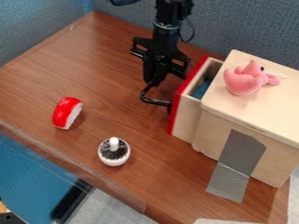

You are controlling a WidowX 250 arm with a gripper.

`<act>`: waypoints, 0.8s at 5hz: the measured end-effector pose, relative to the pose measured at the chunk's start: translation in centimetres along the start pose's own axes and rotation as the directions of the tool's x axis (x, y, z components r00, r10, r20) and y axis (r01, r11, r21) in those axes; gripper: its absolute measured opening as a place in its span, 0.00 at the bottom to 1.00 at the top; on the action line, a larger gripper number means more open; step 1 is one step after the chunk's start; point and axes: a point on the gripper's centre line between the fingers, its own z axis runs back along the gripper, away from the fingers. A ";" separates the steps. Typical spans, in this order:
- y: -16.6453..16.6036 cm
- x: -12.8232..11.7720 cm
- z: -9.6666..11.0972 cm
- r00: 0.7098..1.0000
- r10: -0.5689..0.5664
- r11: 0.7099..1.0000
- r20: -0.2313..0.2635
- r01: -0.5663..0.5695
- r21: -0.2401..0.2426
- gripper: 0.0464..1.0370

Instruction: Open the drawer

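Hanging at the handle (154,102), the jaws are hiding their state (cannot tell); loose contact is risking slippage, leaving the drawer (186,117) beside them partly open.

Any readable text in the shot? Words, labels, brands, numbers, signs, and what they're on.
None readable.
Wooden cabinet and red drawer front: no text seen.
Gray tape: no text seen.
Pink plush toy, red-and-white object, white round item with dark bristles: no text seen.
Dark item, lower-left corner: pale specks, too small to tell if they're markings.
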 end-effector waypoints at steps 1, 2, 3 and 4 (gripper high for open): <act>1.4 0.0 0.1 1.000 0.024 1.000 -0.010 -0.024 0.016 0.04; 2.6 0.1 0.3 0.999 0.049 0.998 -0.012 -0.049 0.027 0.03; 3.5 0.4 0.9 0.997 0.078 0.996 -0.007 -0.077 0.035 0.03; 3.5 0.4 1.0 0.997 0.078 0.996 -0.010 -0.078 0.040 0.06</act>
